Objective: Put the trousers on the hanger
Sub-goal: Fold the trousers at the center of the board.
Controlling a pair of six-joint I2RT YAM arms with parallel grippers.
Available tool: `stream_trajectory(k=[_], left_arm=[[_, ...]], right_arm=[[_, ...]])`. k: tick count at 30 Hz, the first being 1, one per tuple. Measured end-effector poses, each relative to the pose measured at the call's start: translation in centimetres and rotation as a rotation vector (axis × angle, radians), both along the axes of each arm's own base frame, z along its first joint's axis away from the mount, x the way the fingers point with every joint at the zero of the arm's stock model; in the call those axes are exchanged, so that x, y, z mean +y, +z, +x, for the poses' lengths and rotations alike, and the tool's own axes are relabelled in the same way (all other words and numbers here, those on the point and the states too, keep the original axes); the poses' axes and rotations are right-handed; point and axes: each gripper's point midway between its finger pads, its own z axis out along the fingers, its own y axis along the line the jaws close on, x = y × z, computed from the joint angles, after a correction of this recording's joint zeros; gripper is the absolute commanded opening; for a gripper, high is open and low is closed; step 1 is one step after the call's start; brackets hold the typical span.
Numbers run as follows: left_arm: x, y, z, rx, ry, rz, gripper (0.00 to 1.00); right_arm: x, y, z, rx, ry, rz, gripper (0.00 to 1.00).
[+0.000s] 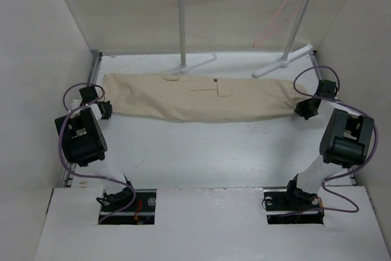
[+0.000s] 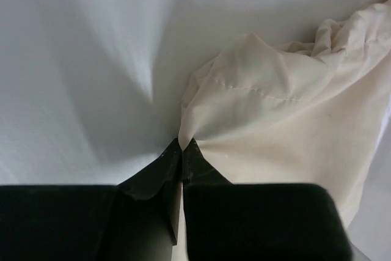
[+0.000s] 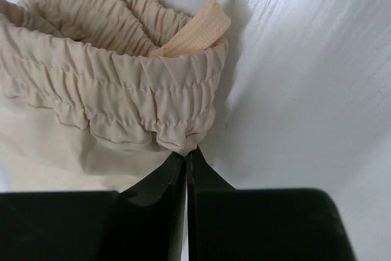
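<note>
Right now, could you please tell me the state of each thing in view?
trousers: laid out flat, pinched at both ends.
rack: standing upright.
hanger: hanging from the rack, empty.
left gripper: shut on the trousers' leg end.
right gripper: shut on the waistband.

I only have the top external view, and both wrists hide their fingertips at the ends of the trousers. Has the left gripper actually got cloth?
Observer: Yes. The left wrist view shows the left gripper shut, a corner of the trousers pinched at its tips.
Operator: And the right?
Observer: The right gripper is shut too, nipping the lower edge of the gathered waistband.
Operator: Anything loose there?
Observer: A flat woven drawstring end sticks up out of the waistband.
</note>
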Motion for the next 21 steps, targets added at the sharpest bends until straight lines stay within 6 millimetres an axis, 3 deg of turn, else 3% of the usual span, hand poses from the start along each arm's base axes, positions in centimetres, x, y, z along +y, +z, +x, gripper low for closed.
stream_trajectory(k=[4,10,14,18,19,21], left_arm=[[1.0,0.5,-2.6,0.082,0.046,0.031,0.00],[2.0,4.4,-6.7,0.110,0.094,0.098,0.00],[2.4,5.4,-10.5,0.160,0.123,0.142,0.00],[1.9,4.2,-14.8,0.300,0.148,0.190,0.01],[1.8,4.0,-15.6,0.331,0.148,0.198,0.03],[2.0,3.6,-17.2,0.383,0.158,0.212,0.11]], right_arm=[[-0.6,2.1,-0.1,-0.043,-0.030,-0.038,0.06],[-0.8,5.8,-2.1,-0.137,-0.082,-0.064,0.04],[-0.4,5.4,-5.2,-0.131,-0.129,-0.047,0.01],[0.1,3.8,-9.2,-0.091,-0.189,-0.036,0.00],[0.2,3.4,-10.1,-0.082,-0.202,-0.037,0.02],[0.4,3.2,-11.7,-0.079,-0.217,-0.043,0.20]])
